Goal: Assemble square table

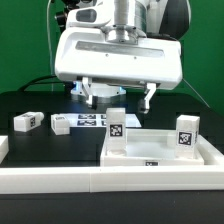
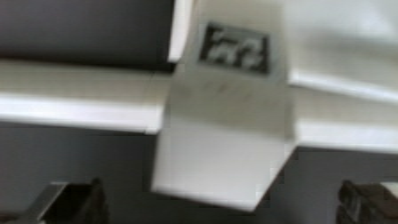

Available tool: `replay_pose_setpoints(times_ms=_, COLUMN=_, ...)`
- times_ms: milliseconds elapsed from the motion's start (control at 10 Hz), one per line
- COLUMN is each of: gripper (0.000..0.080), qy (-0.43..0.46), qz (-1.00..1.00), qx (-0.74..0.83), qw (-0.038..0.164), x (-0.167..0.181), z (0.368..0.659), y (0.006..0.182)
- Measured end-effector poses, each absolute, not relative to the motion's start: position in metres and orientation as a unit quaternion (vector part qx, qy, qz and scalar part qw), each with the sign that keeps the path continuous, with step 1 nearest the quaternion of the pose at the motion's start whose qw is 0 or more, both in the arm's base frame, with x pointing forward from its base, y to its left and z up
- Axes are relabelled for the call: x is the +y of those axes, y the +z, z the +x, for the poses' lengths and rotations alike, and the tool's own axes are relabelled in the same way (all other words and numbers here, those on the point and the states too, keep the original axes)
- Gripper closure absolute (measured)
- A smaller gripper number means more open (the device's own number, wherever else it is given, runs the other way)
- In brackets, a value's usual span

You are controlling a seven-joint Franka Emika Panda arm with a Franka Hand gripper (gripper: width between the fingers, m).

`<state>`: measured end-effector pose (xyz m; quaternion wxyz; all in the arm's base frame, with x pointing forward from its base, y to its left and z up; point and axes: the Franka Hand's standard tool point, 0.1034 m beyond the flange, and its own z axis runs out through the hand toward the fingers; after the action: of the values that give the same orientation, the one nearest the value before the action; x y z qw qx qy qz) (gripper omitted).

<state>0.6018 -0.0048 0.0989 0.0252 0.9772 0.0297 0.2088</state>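
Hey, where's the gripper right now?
In the exterior view the gripper hangs open at centre, above the upright leg at the tabletop's near corner on the exterior view's left; the marker board lies beside that leg.

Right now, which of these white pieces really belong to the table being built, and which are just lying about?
Part of the job:
tabletop; upright leg and second upright leg standing at it; loose leg and second loose leg off to the side; open gripper above.

Just lying about:
marker board; front rail.
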Motion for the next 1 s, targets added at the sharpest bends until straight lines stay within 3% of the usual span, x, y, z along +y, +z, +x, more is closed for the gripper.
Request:
replay_pose_setpoints(times_ms=600, gripper=0.015, qy=0.011, qz=0.999, qx=0.021, qw=-0.03, x=-0.0013, z=0.5976, y=0.0952)
replay_pose_setpoints(times_ms=1000, gripper=0.015, qy=0.003, qz=0.999, qx=0.021, qw=-0.031, x=-0.002, z=0.5999, y=0.094)
